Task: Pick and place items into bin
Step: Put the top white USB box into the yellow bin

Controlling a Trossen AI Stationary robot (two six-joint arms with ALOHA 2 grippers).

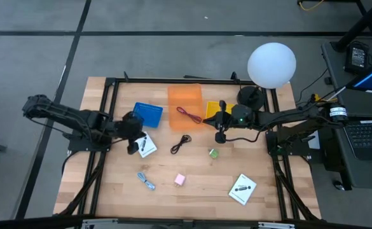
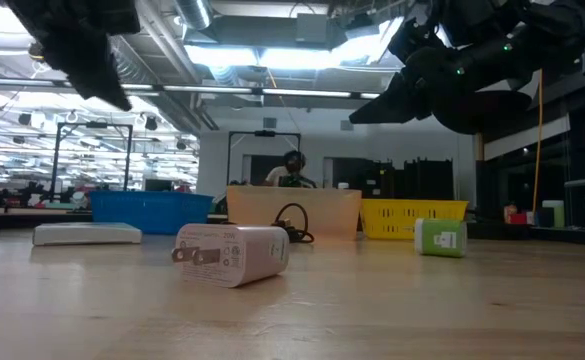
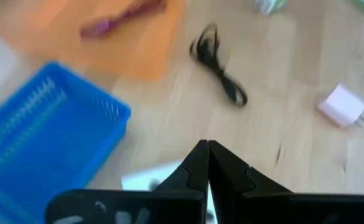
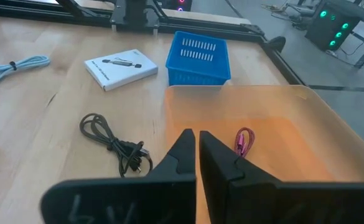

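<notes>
The black cable is lying loose on the table between both arms, its length running diagonally, just ahead of the left gripper and slightly nearer to the right gripper, both jaws hanging shut and empty.

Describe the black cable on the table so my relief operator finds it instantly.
Start at the orange bin at the table's back centre. Just in front of it, on bare wood, lies the coiled black cable. It is the only black one; the reddish cable lies inside the bin.
</notes>
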